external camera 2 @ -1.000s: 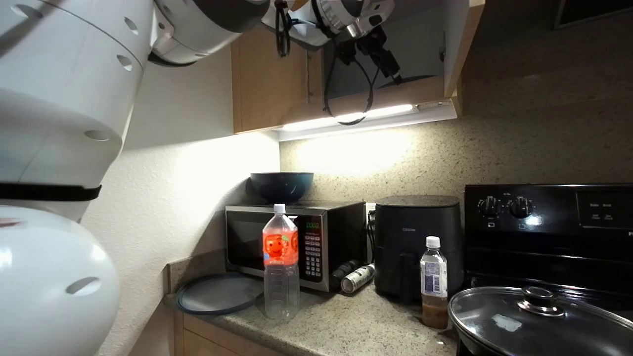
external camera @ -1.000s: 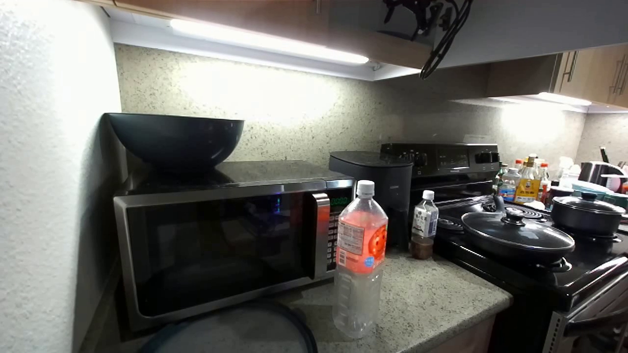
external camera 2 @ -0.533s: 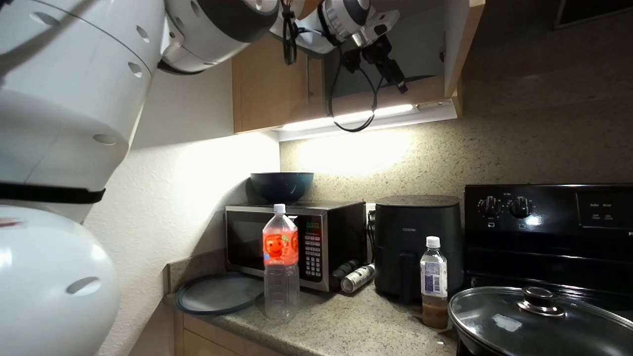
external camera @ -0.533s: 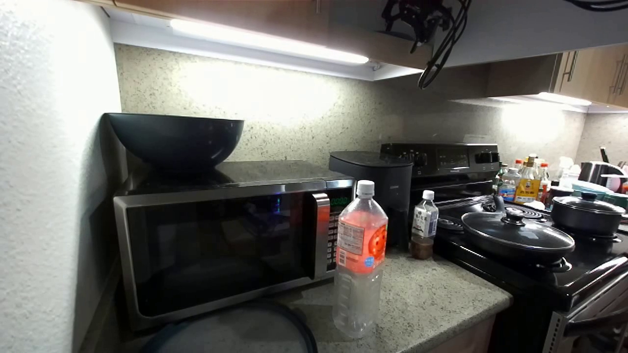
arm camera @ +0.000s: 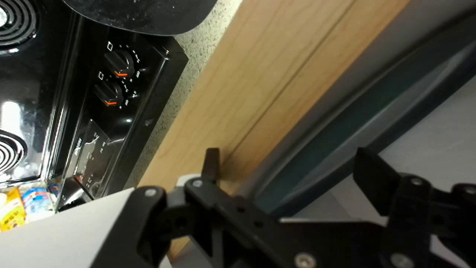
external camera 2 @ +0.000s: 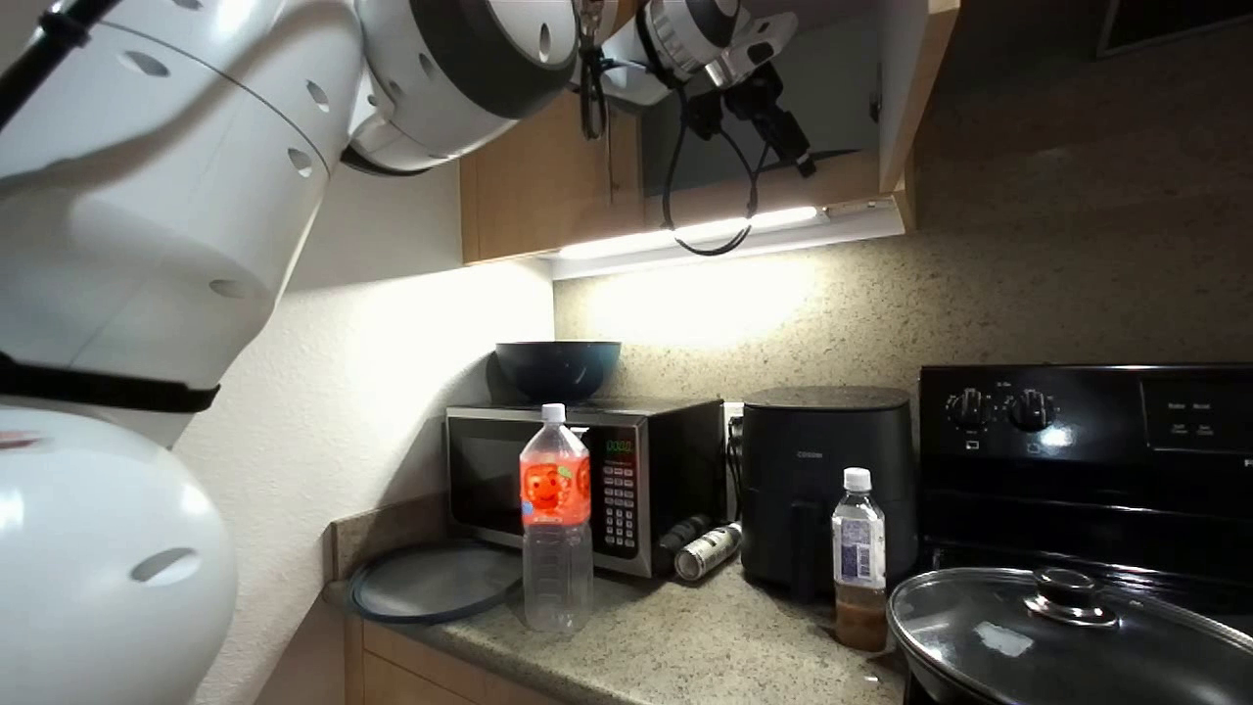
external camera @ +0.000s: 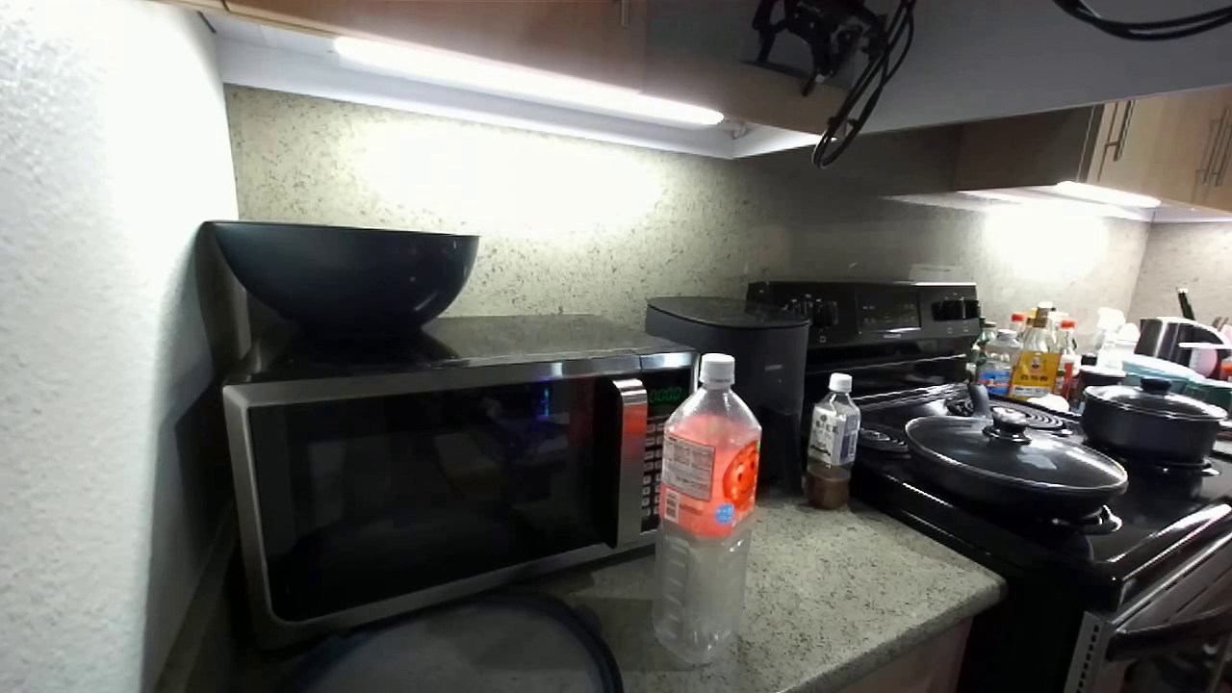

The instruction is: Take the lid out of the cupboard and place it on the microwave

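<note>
The lid (arm camera: 314,154) shows in the wrist view as a blurred blue-teal band with a dark rim, lying in the open cupboard (arm camera: 260,85). In an exterior view only its dark edge (external camera 2: 838,154) shows above the cupboard's bottom board. My gripper (arm camera: 288,156) is open. One finger is over the wooden front edge, the other over the lid's dark rim and pale cupboard interior. The lid's band runs between them; contact cannot be told. The gripper (external camera 2: 807,166) is at the cupboard opening. The microwave (external camera 2: 675,460) stands on the counter below; it also shows in an exterior view (external camera: 423,491).
The cupboard door (external camera 2: 920,88) stands open beside the gripper. A dark bowl (external camera 2: 556,370) sits on the microwave's left part. A round, blue-rimmed flat piece (external camera 2: 436,583), a tall bottle (external camera 2: 558,578) and an air fryer (external camera 2: 827,460) are on the counter. A cable (external camera 2: 707,253) hangs below the wrist.
In an exterior view the arm and gripper have moved right; the gripper dipped slightly, then rose a little. The lid, cupboard door and counter things look unmoved.
</note>
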Controlling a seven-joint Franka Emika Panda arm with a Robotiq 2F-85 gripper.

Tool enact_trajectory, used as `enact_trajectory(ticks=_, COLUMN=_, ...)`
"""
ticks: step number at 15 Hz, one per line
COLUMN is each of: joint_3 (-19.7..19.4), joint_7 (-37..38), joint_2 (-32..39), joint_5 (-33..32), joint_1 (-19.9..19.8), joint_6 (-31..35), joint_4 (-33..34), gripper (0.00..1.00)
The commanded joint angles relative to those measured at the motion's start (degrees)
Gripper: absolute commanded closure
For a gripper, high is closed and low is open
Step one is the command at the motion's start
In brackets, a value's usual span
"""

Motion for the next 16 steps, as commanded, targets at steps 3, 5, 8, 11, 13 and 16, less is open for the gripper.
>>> enact_trajectory(ticks=3, joint_3=-0.19, joint_7=0.16, joint_2=-1.31, joint_5=0.33, joint_1=-0.44, joint_6=-1.28, joint_4=0.65, gripper=0.53)
enact_trajectory(ticks=5, joint_3=-0.21, joint_7=0.18, joint_2=-1.74, joint_5=0.87, joint_1=-0.79, joint_6=-2.52, joint_4=0.34, gripper=0.64)
enact_trajectory(ticks=8, joint_3=-0.29, joint_7=-0.63, joint_2=-2.03, joint_5=0.69, joint_1=-0.81, joint_6=-4.22, joint_4=0.27, gripper=0.32)
enact_trajectory(ticks=11, joint_3=-0.17, joint_7=-1.33, joint_2=-1.73, joint_5=0.92, joint_1=-0.82, joint_6=-4.35, joint_4=0.64, gripper=0.21)
enact_trajectory(ticks=13, joint_3=0.06, joint_7=-1.8, joint_2=-1.55, joint_5=1.4, joint_1=-0.93, joint_6=-4.58, joint_4=0.86, gripper=0.08)
enact_trajectory(ticks=16, joint_3=0.53, joint_7=-2.36, joint_2=-1.3, joint_5=2.77, joint_1=-1.22, joint_6=-4.69, joint_4=0.8, gripper=0.21)
